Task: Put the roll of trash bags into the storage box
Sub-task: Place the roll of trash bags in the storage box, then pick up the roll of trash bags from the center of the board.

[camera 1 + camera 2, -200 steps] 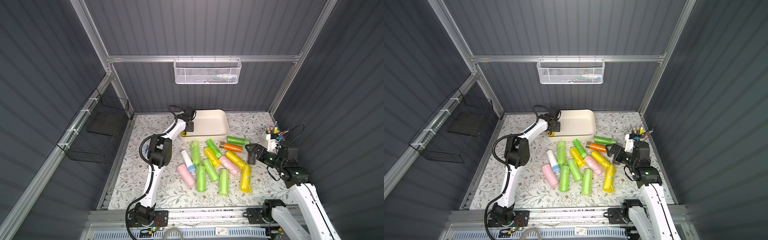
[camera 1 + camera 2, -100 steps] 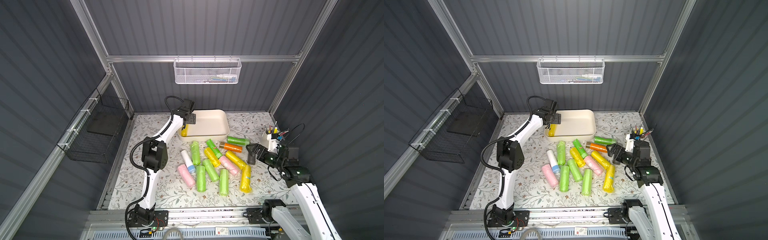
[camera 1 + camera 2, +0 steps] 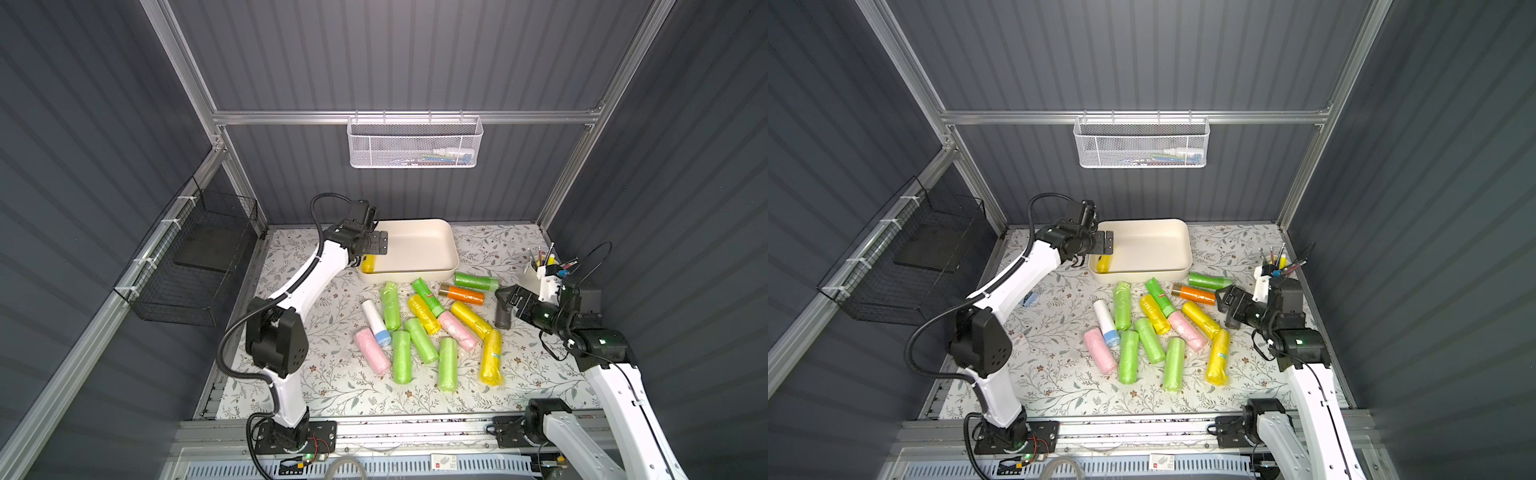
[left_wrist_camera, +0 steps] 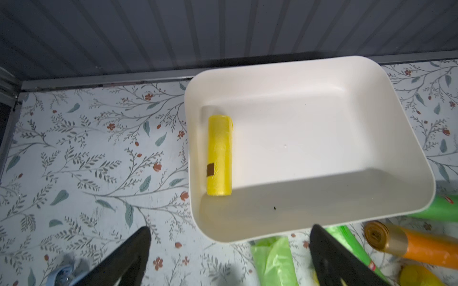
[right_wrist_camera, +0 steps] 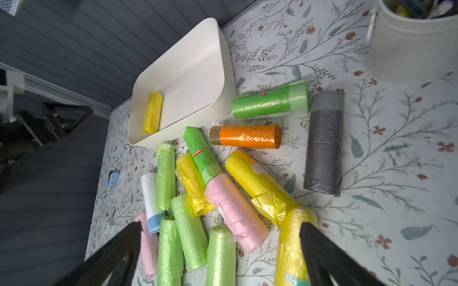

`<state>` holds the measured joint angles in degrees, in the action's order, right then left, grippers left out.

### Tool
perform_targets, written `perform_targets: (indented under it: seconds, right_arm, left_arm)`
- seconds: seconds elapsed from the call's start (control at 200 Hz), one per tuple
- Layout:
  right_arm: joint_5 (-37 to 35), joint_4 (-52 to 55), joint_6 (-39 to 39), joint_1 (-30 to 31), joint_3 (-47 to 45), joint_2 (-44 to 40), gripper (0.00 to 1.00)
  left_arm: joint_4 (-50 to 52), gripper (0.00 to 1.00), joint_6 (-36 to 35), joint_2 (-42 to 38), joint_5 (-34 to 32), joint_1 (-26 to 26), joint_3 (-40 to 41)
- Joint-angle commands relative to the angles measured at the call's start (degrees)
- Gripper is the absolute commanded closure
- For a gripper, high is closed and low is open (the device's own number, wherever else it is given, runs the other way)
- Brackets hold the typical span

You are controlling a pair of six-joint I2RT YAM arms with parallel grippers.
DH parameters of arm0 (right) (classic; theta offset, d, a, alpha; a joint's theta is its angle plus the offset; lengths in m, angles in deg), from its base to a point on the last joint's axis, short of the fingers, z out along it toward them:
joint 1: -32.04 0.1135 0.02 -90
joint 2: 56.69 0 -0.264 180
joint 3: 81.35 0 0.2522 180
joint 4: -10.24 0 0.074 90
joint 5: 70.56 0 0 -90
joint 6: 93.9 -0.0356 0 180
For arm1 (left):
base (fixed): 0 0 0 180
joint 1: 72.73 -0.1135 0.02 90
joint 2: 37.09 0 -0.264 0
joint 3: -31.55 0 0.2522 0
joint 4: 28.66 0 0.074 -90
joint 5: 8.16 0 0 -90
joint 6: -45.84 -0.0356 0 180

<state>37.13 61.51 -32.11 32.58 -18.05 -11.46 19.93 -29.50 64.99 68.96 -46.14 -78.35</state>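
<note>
A: Entry one, left gripper (image 4: 230, 227). Condition?

B: Jaws spread wide, nothing between them. Both black fingers (image 4: 133, 250) show bare in the left wrist view. In both top views it hangs above the 9 o'clock rim of the storage box (image 3: 415, 249), clear of the contents.

A: Entry two, the task's roll?

B: One yellow roll (image 4: 220, 156), lying flat on the floor of the storage box, lengthwise against its 9 o'clock wall, with the near end towards the 7 o'clock corner. It has a small brown tab near that end. Nothing grips it. In a top view (image 3: 1103, 264) the gripper partly covers it.

A: The box itself?

B: Cream-white, shallow, rounded corners. It sits at 12 o'clock on the floral mat (image 3: 332, 386), close to the back wall, and holds that single roll.

A: Entry three, right gripper (image 5: 220, 224)?

B: Also wide apart and holding nothing. It is stationed at 3 o'clock of the mat (image 3: 509, 297), with a grey roll (image 5: 324, 143) just beside it.

A: Surrounding stock?

B: A heap of rolls (image 3: 415, 332) at the mat's centre, touching and overlapping: light green, yellow, pink, and one white with a blue band. An orange roll (image 3: 465, 294) and a darker green one lie at the box's 5 o'clock side. A pen cup (image 5: 409, 49) stands at 2 o'clock. A small pale-blue item (image 3: 1030, 298) lies at 9 o'clock.

A: Fixtures?

B: White mesh basket (image 3: 415, 143) on the back wall, 12 o'clock. Black wire basket (image 3: 195, 266) on the side wall, 9 o'clock.
</note>
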Motion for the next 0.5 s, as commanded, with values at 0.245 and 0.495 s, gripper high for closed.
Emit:
perform_targets:
  seconds: [0.245,0.495]
  right_arm:
    - [-6.5,8.2,-2.0,0.1,3.0,2.5,0.01]
    - [-8.4,12.3,-4.0,0.0,3.3,2.0,0.01]
  left_arm:
    - [-2.3,0.0,5.1,-19.1,8.2,0.2,22.3]
    - [-0.9,0.0,3.8,-22.1,10.9,0.2,27.7]
